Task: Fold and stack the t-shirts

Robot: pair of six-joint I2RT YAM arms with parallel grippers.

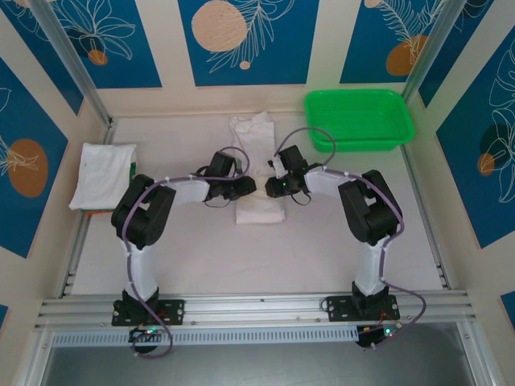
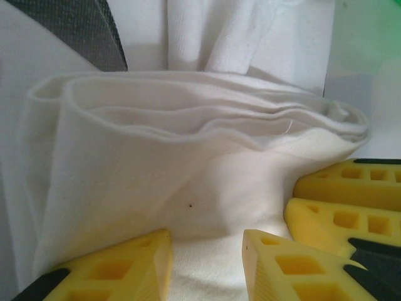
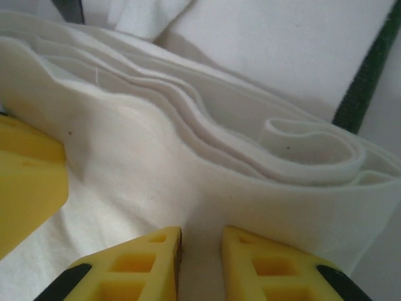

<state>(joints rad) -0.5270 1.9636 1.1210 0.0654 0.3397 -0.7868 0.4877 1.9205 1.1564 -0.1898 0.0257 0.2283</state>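
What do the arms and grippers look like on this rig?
Left arm and right arm: white links, bulky black joints, black bases, green LEDs. A lilac-grey cable loops along each. Left gripper and right gripper: yellow wedge fingers with square pockets, black inserts.

"Where was there room to pass?"
"Across the bare near table [image 1: 241, 265], between the two arm bases."
"And in the way?"
"The centre t-shirt [image 1: 259, 145], with the left gripper [image 1: 248, 187] and right gripper [image 1: 270, 187] nearly touching over it. The green basket [image 1: 358, 119] sat far right, the folded t-shirt [image 1: 103, 173] left."
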